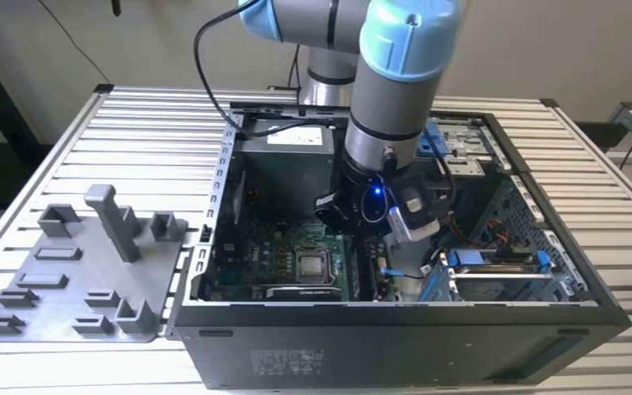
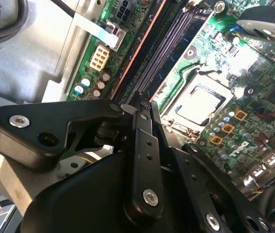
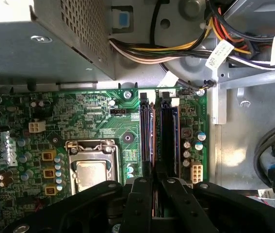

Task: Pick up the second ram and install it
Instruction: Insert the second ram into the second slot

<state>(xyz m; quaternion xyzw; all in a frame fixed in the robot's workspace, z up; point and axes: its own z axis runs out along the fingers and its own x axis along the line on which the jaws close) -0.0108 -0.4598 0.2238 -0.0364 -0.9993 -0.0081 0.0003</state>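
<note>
The second ram (image 3: 153, 141) shows edge-on as a long thin stick with a coppery edge. It stands along the memory slots of the green motherboard (image 3: 93, 111), and its edge (image 2: 143, 46) runs toward the black fingers. My gripper (image 3: 156, 187) is shut on the near end of the stick, with a finger on each side. In the exterior view my gripper (image 1: 374, 247) is down inside the open computer case (image 1: 404, 346), to the exterior view's right of the processor socket (image 1: 313, 265). A dark-blue stick (image 3: 175, 136) sits in a neighbouring slot.
The power supply box (image 3: 45, 34) and a bundle of coloured cables (image 3: 176, 48) lie beyond the far end of the slots. A grey part holder (image 1: 85, 271) stands on the slatted table at the exterior view's left. Drive bays with blue tabs (image 1: 492, 259) fill the case's other side.
</note>
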